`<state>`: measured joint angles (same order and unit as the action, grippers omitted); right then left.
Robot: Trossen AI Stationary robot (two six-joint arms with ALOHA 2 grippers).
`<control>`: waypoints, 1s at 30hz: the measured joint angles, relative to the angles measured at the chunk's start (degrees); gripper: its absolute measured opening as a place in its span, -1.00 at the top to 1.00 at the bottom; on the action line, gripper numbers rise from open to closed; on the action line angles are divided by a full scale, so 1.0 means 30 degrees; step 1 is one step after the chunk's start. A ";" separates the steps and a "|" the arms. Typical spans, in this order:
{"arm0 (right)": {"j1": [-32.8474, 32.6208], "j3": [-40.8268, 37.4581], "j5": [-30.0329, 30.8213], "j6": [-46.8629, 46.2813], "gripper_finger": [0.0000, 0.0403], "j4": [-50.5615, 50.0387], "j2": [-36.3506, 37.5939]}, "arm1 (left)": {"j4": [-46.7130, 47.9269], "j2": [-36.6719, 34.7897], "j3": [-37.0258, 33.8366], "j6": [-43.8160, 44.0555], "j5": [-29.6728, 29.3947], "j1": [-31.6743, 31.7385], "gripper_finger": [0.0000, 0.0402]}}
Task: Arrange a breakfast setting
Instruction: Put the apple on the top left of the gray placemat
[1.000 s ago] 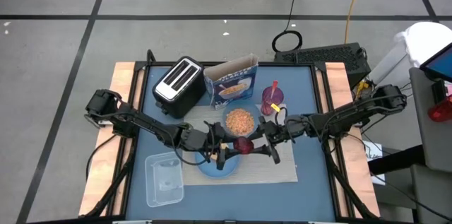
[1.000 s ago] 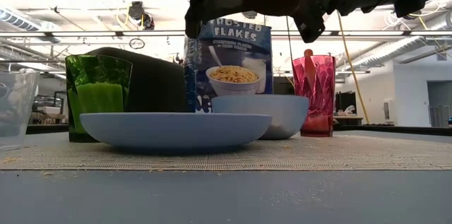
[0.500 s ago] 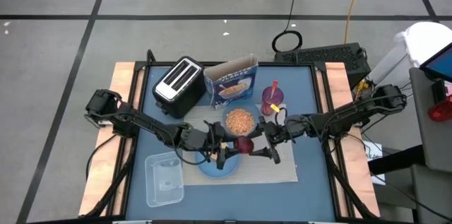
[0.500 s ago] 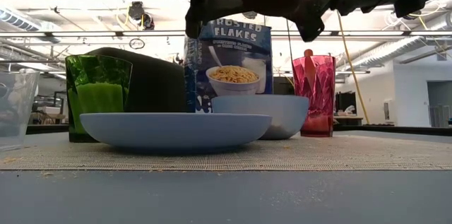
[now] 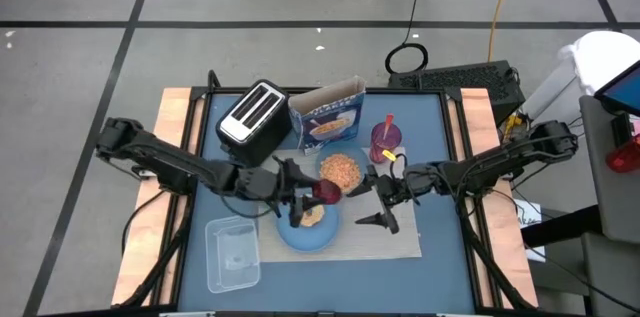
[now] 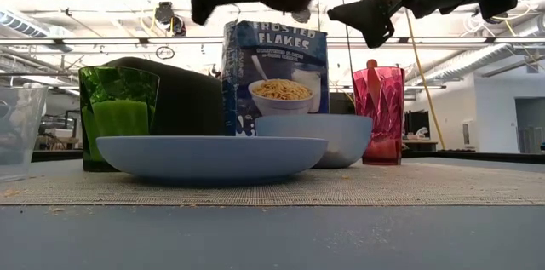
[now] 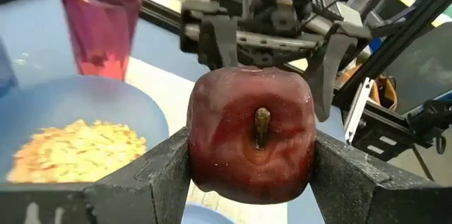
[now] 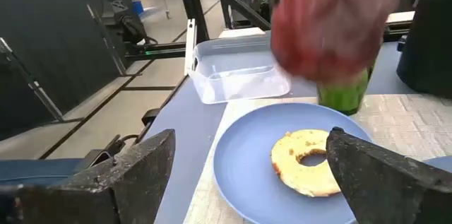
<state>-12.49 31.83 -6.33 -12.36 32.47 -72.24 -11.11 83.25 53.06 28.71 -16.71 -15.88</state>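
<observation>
Small dark-red fruit (image 7: 252, 133), round with a short stem, is clamped between the fingers of the left gripper (image 5: 300, 202) and held in the air above the light-blue round plate (image 5: 325, 235), near the blue bowl (image 5: 340, 170) of cereal. A ring-shaped piece of bread (image 8: 304, 162) lies on that plate, which sits on the beige rectangular placemat (image 5: 400, 245). To the right, the right gripper (image 5: 376, 220) hangs above the placemat with its fingers spread wide and nothing between them.

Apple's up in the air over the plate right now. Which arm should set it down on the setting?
Left. The left gripper is shut on the apple, over the light-blue plate. The right gripper is open and empty beside the plate, so it would first need a handover.
</observation>
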 joint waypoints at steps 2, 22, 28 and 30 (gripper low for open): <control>0.0015 0.0000 0.0028 0.0000 -0.76 -0.0051 0.0078 | 0.1279 -0.0880 0.0022 0.0109 -0.0027 0.0209 -0.21; 0.0015 0.0000 0.0065 0.0000 -0.75 -0.0218 0.0086 | 0.9522 -0.2497 0.0018 0.4032 -0.0930 0.3345 -0.21; 0.0015 0.0000 0.0080 0.0005 -0.75 -0.0376 0.0072 | 1.0317 -0.1862 -0.0005 0.4516 -0.0849 0.3692 -0.21; 0.0021 0.0007 0.0080 0.0006 -0.75 -0.0364 0.0072 | 0.9903 -0.1386 0.0057 0.4689 -0.0873 0.3824 -0.21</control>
<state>-12.43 31.86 -6.09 -12.34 31.38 -72.03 18.60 79.09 53.23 42.78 -19.33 -4.41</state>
